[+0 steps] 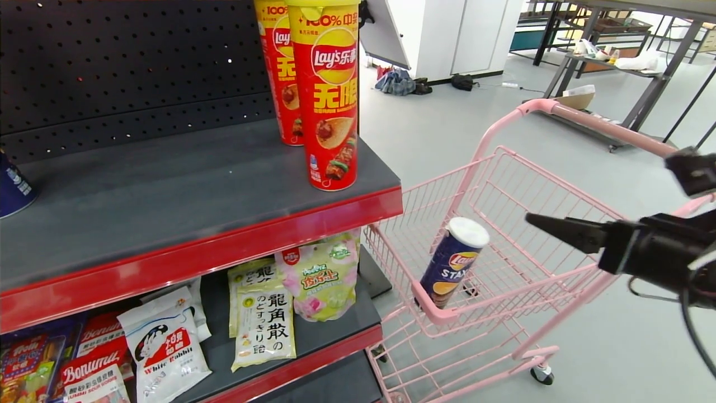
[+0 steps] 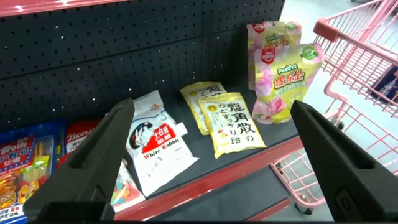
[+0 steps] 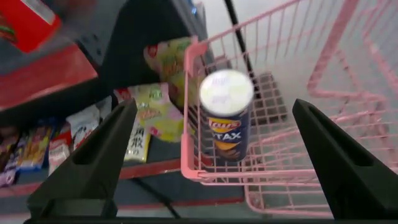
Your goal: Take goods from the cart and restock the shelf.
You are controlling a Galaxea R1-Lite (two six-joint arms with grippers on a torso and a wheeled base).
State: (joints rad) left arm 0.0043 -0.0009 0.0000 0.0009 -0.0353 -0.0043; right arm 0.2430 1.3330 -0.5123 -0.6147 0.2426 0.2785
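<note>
Pink cart [image 1: 593, 127] wires fence the blue can [image 1: 454, 260] beside the shelf [image 1: 196, 184].

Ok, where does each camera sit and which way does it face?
Head view: on the head, facing forward and down at the shelf, red cans and pink cart; right fingers show.
Left wrist view: on the left wrist, facing lower-shelf snack bags between open left fingers.
Right wrist view: on the right wrist, facing the blue can between open right fingers.
Head and right wrist views share the blue can in the pink cart.
</note>
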